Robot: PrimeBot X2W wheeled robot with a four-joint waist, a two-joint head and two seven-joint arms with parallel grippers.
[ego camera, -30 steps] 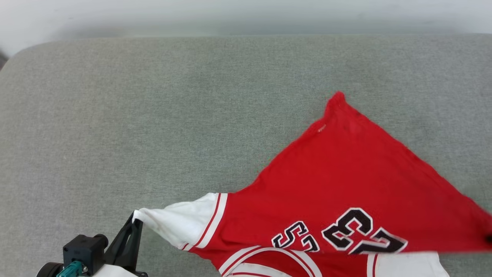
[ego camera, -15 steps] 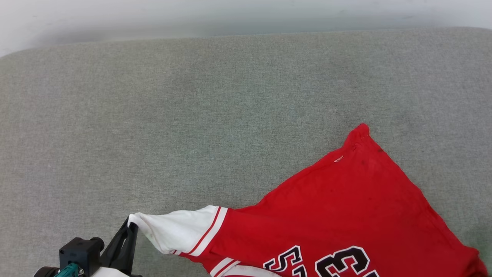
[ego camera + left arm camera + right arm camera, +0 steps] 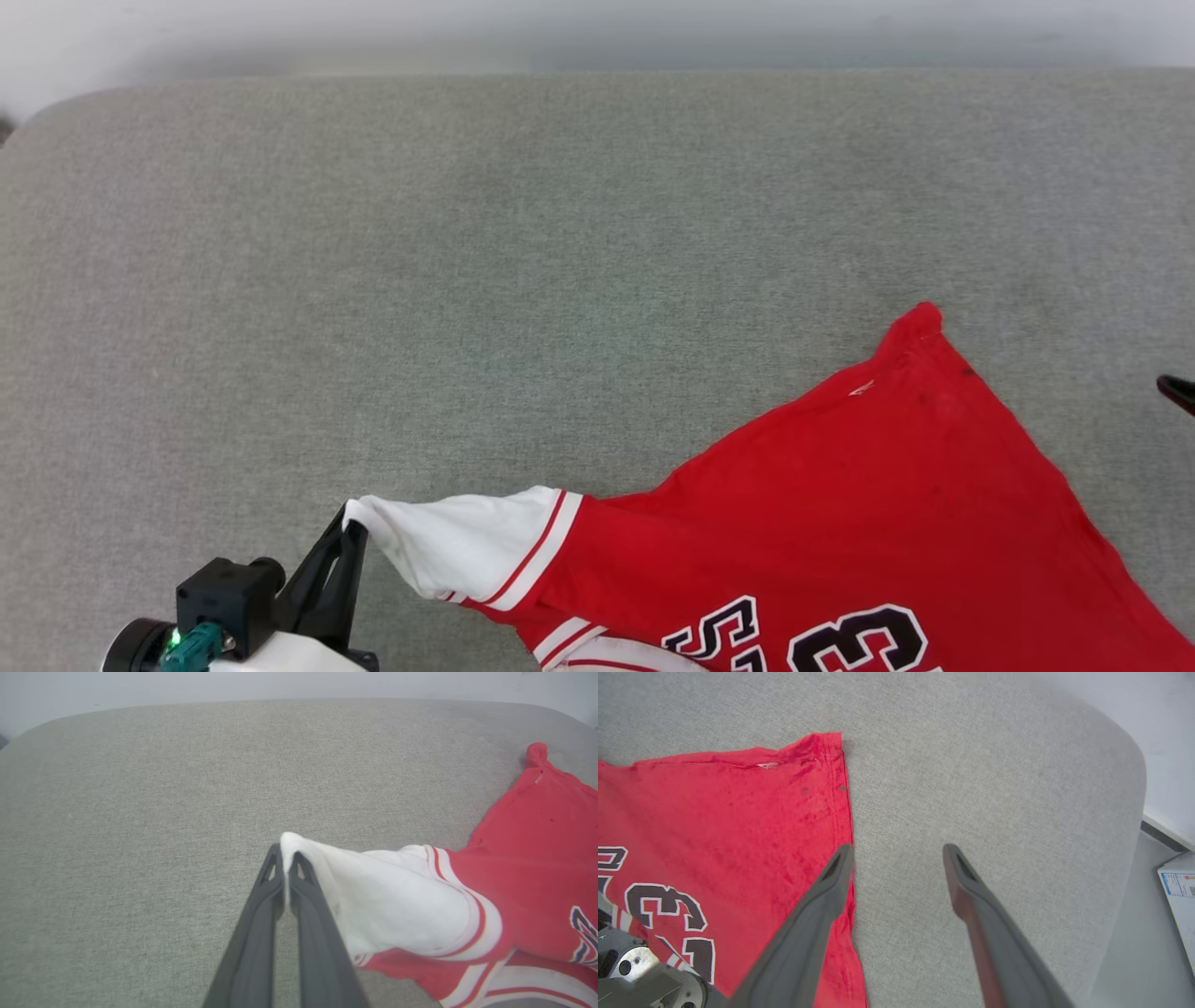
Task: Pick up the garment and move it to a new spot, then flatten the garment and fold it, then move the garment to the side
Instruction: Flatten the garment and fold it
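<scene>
Yeah, left tool [image 3: 286, 858] pinches the garment [image 3: 840, 504] by its white sleeve [image 3: 387, 896], right tool [image 3: 898, 851] wide open and empty. Looks half flattened, no folding yet.

grey fabric cushion [image 3: 467, 280] with rounded corners beneath a pale wall [image 3: 373, 37].

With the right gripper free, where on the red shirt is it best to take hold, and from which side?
Probably the far hem corner of the garment: it lies flat, with bare grey surface beside it. Bring the open right gripper in from that bare side.
</scene>
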